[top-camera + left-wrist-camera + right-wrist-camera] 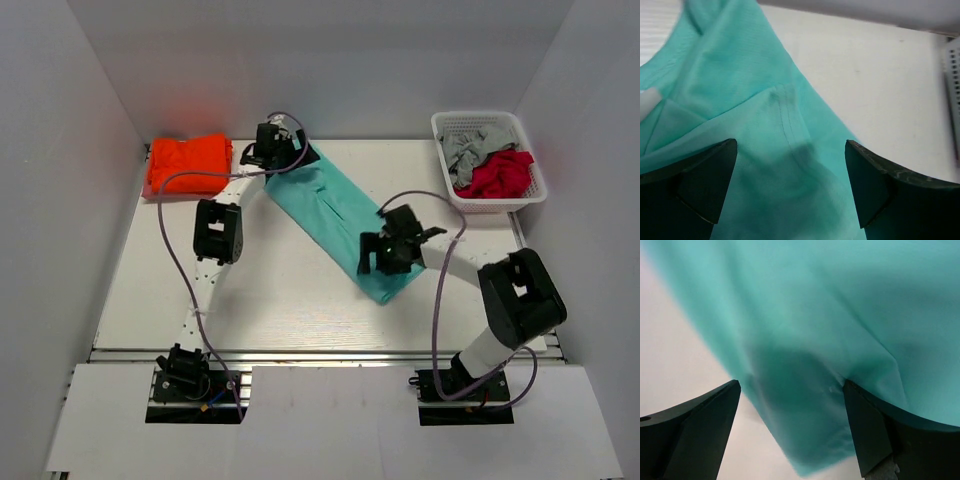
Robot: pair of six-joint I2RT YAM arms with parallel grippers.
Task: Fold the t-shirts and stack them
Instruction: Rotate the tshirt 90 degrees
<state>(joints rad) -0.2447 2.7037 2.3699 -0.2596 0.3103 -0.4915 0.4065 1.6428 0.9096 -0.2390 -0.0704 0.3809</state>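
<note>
Top external: mid-fold on teal t-shirt (340, 215), long diagonal strip at frame centre; orange t-shirt (188, 163) already folded, upper left. Left gripper (272, 143) at upper end, right gripper (378, 252) at lower end, both spread wide, empty. Next, likely: pinch an end, fold across. Can't tell fingertip-to-cloth contact; sleeves hidden.

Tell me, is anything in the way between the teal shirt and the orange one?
No loose thing is. Between the teal shirt and the orange shirt lies bare table, crossed only by the left arm itself. The left gripper and right gripper hang open right over the teal shirt, nothing between.
</note>
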